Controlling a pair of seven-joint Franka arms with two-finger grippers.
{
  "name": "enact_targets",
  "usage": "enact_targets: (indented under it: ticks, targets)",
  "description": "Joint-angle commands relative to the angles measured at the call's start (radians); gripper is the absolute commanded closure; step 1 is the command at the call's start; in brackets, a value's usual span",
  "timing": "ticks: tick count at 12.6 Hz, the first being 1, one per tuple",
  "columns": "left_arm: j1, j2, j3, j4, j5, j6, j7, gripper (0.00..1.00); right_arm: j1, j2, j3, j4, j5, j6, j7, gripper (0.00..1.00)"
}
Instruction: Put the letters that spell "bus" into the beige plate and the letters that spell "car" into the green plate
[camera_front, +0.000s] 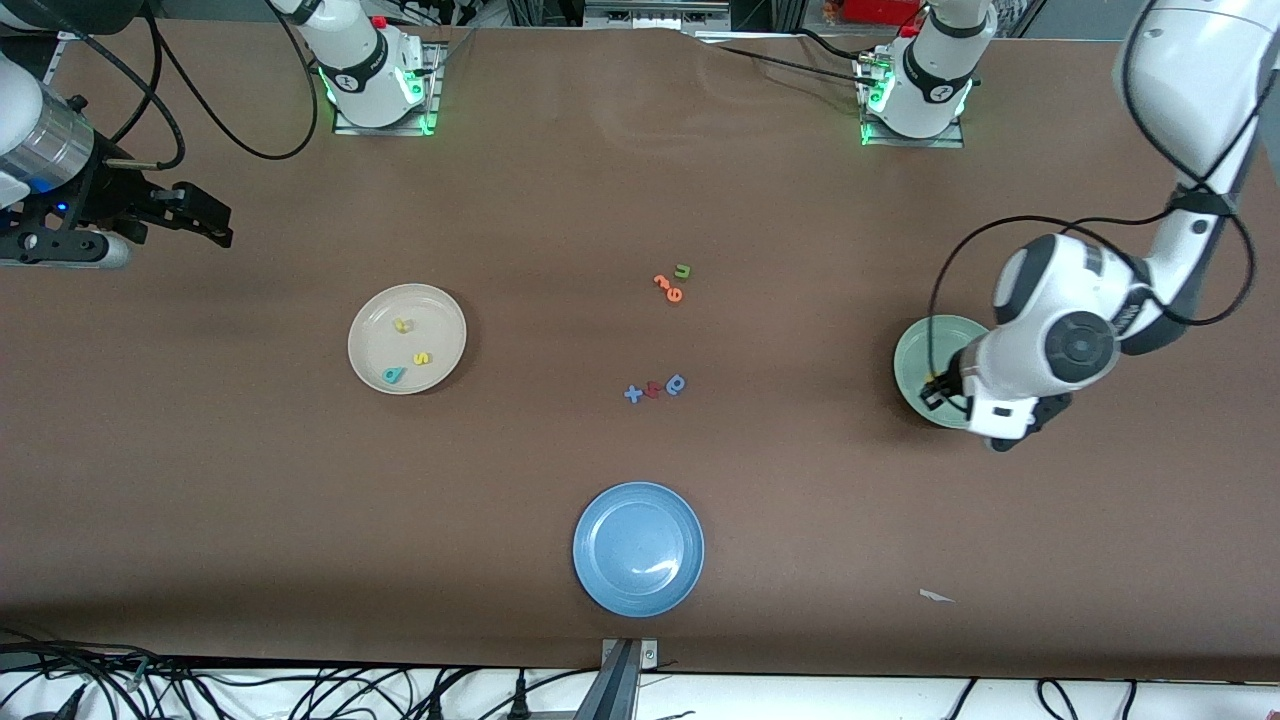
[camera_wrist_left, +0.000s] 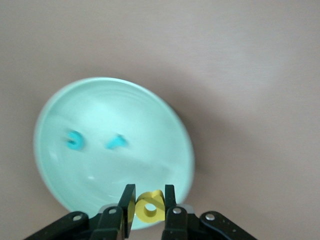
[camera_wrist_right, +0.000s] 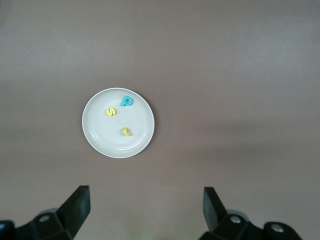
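Front view: beige plate (camera_front: 407, 338) holds the "bus" letters; right gripper (camera_front: 190, 215) waits aside. Left wrist view: left gripper (camera_wrist_left: 149, 207) pinches yellow "a" (camera_wrist_left: 150, 206) at six o'clock over green plate (camera_wrist_left: 112, 150), ready to drop. Right wrist view: jaws wide, empty.

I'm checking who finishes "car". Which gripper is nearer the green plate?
Left. The left gripper hangs over the green plate's rim, shut on the yellow "a". The right gripper waits open at the right arm's end of the table, past the beige plate.
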Motion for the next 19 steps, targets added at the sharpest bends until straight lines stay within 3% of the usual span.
enact_targets:
  ticks: [1, 3, 4, 5, 10, 14, 19]
  targets:
    - [0.055, 0.003, -0.011, -0.058, -0.026, -0.012, 0.117, 0.98, -0.019, -0.004, 0.009, -0.016, 0.013, 0.015, -0.009, 0.00]
    - [0.068, 0.017, -0.012, -0.064, -0.027, -0.012, 0.131, 0.83, -0.019, -0.002, 0.007, -0.016, 0.029, 0.021, -0.011, 0.00]
    - [0.068, 0.017, -0.012, -0.063, -0.029, -0.012, 0.129, 0.51, -0.019, -0.004, 0.007, -0.016, 0.031, 0.020, -0.012, 0.00]
    - [0.069, 0.008, -0.012, -0.055, -0.031, -0.015, 0.128, 0.01, -0.019, -0.004, 0.007, -0.016, 0.031, 0.020, -0.011, 0.00]
    - [0.083, -0.147, -0.020, 0.038, -0.032, -0.086, 0.196, 0.00, -0.019, -0.002, 0.010, -0.011, 0.031, 0.023, -0.011, 0.00]
    - [0.099, -0.153, -0.015, 0.318, -0.167, -0.353, 0.347, 0.00, -0.019, -0.002, 0.012, -0.006, 0.029, 0.021, -0.009, 0.00]
    - [0.111, -0.153, -0.014, 0.549, -0.169, -0.632, 0.601, 0.00, -0.019, -0.002, 0.012, -0.006, 0.029, 0.023, -0.009, 0.00]
